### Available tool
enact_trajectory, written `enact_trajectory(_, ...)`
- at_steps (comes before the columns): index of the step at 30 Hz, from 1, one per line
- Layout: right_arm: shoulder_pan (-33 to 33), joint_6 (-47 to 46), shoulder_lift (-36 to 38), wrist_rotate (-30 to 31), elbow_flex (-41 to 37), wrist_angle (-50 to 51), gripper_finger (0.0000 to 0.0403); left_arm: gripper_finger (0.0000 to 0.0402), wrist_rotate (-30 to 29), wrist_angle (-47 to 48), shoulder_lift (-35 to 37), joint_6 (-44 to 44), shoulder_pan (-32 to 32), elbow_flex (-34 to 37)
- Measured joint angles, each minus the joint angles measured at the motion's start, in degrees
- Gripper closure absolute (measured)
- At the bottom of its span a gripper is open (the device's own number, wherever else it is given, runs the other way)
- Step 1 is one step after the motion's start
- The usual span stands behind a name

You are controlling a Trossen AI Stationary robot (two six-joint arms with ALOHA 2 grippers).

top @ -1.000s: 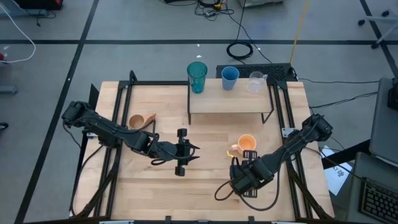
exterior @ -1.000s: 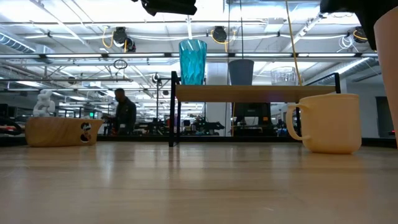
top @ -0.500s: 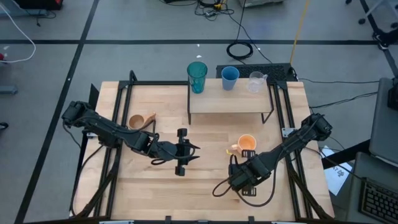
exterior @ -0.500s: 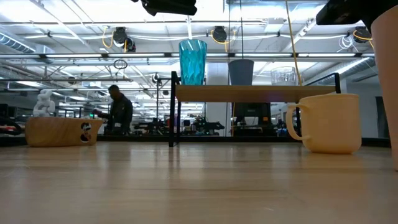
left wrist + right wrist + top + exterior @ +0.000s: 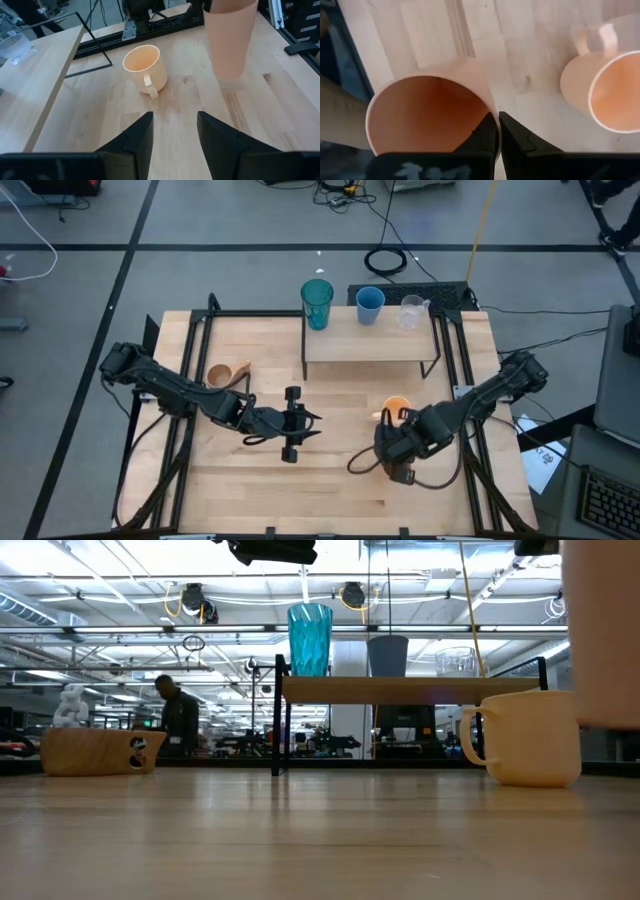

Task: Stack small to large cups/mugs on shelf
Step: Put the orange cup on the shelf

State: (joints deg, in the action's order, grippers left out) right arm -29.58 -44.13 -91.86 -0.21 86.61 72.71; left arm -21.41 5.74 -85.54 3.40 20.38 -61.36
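An orange cup (image 5: 227,40) hangs above the table's near right part, with my right gripper (image 5: 499,125) shut on its rim; in the high view the gripper (image 5: 392,448) hides it. Just beyond stands the orange handled mug (image 5: 397,408) on the table. The teal tumbler (image 5: 317,302), blue cup (image 5: 369,304) and clear handled cup (image 5: 411,311) stand in a row on the shelf (image 5: 370,348). The brown wooden mug (image 5: 222,374) sits on the table at the left. My left gripper (image 5: 300,425) hovers open over the table's middle, holding nothing. My right gripper pinches the orange cup's rim (image 5: 490,116) between its two fingers, one finger (image 5: 485,132) inside the cup and the other outside. The fingers come from above, pointing down. The cup hangs upright below them, mouth up, its base (image 5: 603,720) clear of the table.
The shelf's black legs (image 5: 432,365) stand beside the handled mug. Black frame rails (image 5: 465,370) run along the table's left and right sides. Bare tabletop (image 5: 330,470) lies between the two grippers and toward the near edge. A person (image 5: 178,720) moves in the room beyond.
My right gripper has risen and gone a little toward the table's far edge, taking the orange cup with it. The cup stood on the table before; now it hangs upright, clear of it. The person in the background has walked left.
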Motion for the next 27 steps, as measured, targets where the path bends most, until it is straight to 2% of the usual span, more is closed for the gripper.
enact_trajectory(12,4.6,-1.5,4.2,-0.1,1.3,4.2,0.0402,0.0247,0.0,0.0,0.0,0.0,0.0,0.0)
enact_trajectory(23,8.9,-0.4,4.2,0.2,14.5,17.2,0.0402,0.0247,0.3,-1.6,0.0,0.6,-0.1,0.0)
enact_trajectory(27,11.3,2.9,4.2,0.2,18.1,17.3,0.0403,0.0247,0.3,-1.5,0.0,0.6,-0.1,0.0)
